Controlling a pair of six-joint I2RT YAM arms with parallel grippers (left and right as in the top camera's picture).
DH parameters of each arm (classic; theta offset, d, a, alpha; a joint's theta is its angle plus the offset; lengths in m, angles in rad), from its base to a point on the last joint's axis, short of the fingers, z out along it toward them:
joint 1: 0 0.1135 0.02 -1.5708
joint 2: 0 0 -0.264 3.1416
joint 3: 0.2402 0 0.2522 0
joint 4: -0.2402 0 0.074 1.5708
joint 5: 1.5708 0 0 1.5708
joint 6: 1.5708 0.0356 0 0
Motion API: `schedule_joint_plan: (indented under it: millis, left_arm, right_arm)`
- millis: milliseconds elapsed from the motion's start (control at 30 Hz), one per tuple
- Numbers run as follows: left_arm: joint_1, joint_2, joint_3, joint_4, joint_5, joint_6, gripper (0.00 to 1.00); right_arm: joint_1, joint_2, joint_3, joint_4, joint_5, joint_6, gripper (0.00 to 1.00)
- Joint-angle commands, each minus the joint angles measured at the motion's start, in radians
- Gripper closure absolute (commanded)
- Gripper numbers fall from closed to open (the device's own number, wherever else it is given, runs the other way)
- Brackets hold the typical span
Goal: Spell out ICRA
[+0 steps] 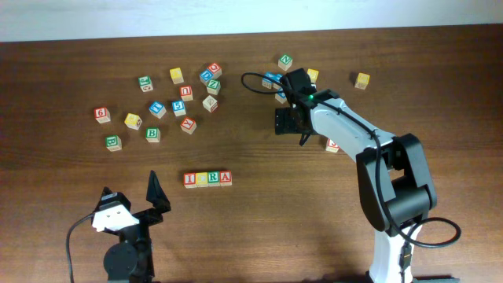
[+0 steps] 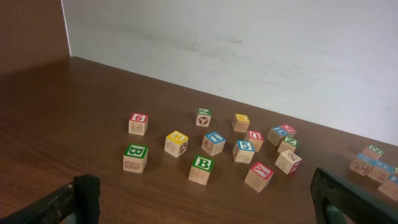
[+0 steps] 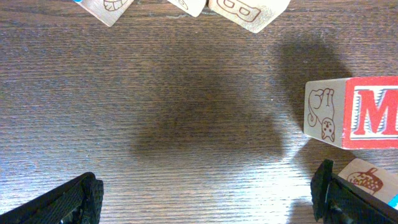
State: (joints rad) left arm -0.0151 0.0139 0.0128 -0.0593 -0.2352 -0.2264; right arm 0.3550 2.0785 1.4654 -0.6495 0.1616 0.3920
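Four wooden cubes stand touching in a row near the table's front middle: I [image 1: 189, 180], C [image 1: 202, 179], R [image 1: 214, 178] and A [image 1: 225, 178]. Neither wrist view shows this row. My left gripper [image 1: 130, 195] is held well up at the front left, left of the row, open with nothing between its fingers [image 2: 83, 198]. Over bare wood at the back right hangs my right gripper [image 1: 289, 126], open and empty, its fingers [image 3: 77, 201] wide apart.
Several loose cubes lie scattered at the back left, among them a red 6 [image 2: 138, 123], two green B cubes [image 2: 201, 169] and a red Y [image 2: 259, 176]. More cubes cluster by the right arm: a red M [image 3: 357, 112], a green one [image 1: 285, 60], a yellow one [image 1: 361, 80].
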Motion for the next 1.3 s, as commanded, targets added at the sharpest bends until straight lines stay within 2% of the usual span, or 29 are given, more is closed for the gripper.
schedule_joint_plan:
  millis: [0,100,267,500,1267]
  left_arm:
    - [-0.004,0.0,-0.003,-0.005,0.015,0.02,0.01]
    - [-0.004,0.0,-0.003,-0.005,0.016,0.02,0.01]
    - [-0.004,0.0,-0.003,-0.018,0.167,0.02,0.01]
    - [-0.004,0.0,-0.003,-0.024,0.219,0.019,0.01]
    - [-0.004,0.0,-0.003,-0.024,0.221,0.019,0.01]
  right_arm:
    - [0.003,-0.001,-0.009,0.0,0.019,0.001,0.02]
    - [0.003,-0.002,-0.009,0.0,0.019,0.001,0.02]
    - [0.003,-0.001,-0.009,0.0,0.019,0.001,0.01]
    - [0.003,-0.001,-0.009,0.0,0.019,0.001,0.01]
    - [0.003,-0.001,-0.009,0.0,0.019,0.001,0.02]
